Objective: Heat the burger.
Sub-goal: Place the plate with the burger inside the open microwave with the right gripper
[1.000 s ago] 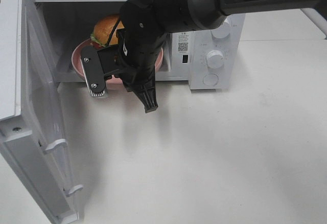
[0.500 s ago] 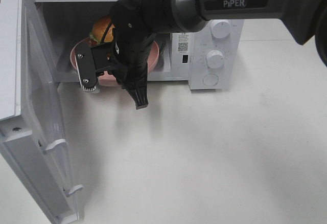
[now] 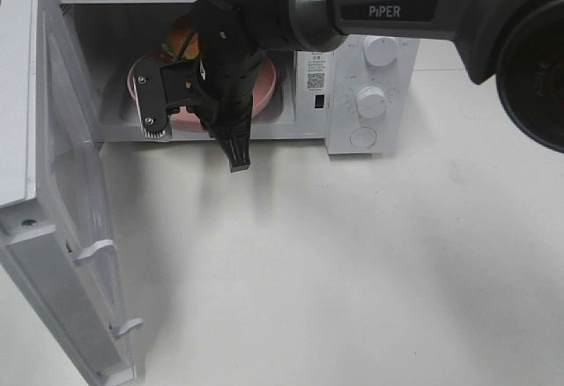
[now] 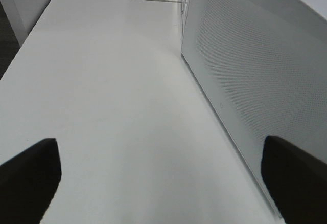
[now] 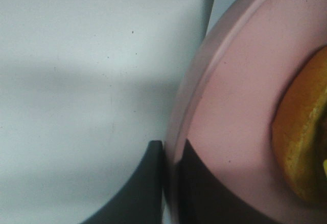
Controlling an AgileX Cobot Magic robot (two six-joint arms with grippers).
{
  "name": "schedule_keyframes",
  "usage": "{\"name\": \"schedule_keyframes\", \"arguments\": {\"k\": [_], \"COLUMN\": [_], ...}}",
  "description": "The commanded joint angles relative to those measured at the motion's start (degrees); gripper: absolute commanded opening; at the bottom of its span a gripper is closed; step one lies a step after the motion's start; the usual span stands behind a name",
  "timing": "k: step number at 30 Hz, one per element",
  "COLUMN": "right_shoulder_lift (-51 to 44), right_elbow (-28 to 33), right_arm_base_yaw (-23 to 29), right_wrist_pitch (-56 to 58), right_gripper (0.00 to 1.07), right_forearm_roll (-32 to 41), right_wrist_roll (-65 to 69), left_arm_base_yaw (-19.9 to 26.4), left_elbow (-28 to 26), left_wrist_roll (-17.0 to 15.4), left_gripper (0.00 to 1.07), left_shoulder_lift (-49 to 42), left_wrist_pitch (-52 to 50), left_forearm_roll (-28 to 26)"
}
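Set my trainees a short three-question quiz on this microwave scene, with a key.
1. True or false: the microwave door is shut.
2. The burger sits on: A) a blue bowl B) a pink plate C) a metal tray.
3. What lies between the right gripper fingers?
Key: 1 false; 2 B; 3 the pink plate's rim.
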Motion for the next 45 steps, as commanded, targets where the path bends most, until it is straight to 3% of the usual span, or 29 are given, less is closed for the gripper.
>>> {"name": "schedule_keyframes", "arguments": {"k": [1,18,38,45], "right_shoulder_lift": [0.06,5.21,8.88,8.88], "right_elbow": [-2.18,-10.43,-13.87,-13.87], "right_arm_base_yaw": [-0.34,-1.6,-1.78,-1.78], "right_wrist_pitch": [-2.06,-3.44,-5.9,-5.21], "right_gripper": [0.0,0.0,0.0,0.07], "right_forearm_roll": [-1.66,-1.89,-1.95,-1.49], "right_wrist_roll": [0.06,-0.46,2.41,2.41], "left_arm_base_yaw": [-0.23,-0.23,-0.23,-0.23], "left_elbow": [0.11,0.11,0.11,0.11], "left_wrist_roll": [-0.23,-0.23,-0.23,-0.23], "left_gripper": [1.02,1.02,1.02,1.02], "left_shoulder_lift": [-0.86,-0.86,-0.86,-0.86], "left_wrist_pitch": [-0.74,-0.74,-0.74,-0.74], "left_forearm_roll": [-0.34,-0.34,-0.34,-0.34]}}
